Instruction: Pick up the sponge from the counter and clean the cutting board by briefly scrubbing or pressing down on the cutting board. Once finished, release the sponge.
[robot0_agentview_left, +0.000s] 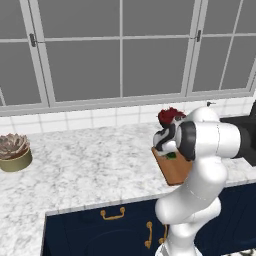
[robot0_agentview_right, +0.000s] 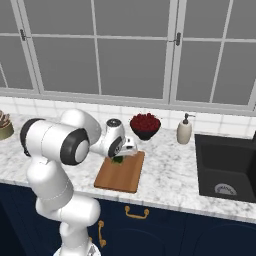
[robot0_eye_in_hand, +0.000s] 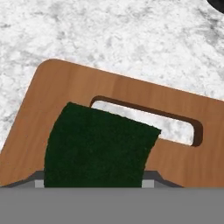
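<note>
The robot's hand (robot0_agentview_right: 121, 156) is closed on the small rectangular sponge with its dark green scrubbing layer (robot0_eye_in_hand: 98, 146), gripping it across its sides so that the rough face looks up, away from the flat reddish-brown wooden cutting board (robot0_eye_in_hand: 65, 92). In the hand view the sponge sits over the short end of the board, covering part of the slot handle (robot0_eye_in_hand: 175, 127); I judge that it is held there to press or scrub. Whether it already touches the wood I cannot tell.

The board lies flat on the white-and-grey marbled stone desk (robot0_agentview_right: 170, 175), near its front edge, which keeps it within the arm's reach.

As for containers: a dark bowl (robot0_agentview_right: 145, 132) heaped with red fruit stands just behind the board, a cream soap dispenser (robot0_agentview_right: 184, 130) stands beside it, a black sink (robot0_agentview_right: 225, 165) is set into the desk to the right, and a tan pot (robot0_agentview_left: 16, 161) holding a pinkish succulent stands well apart to the left.
</note>
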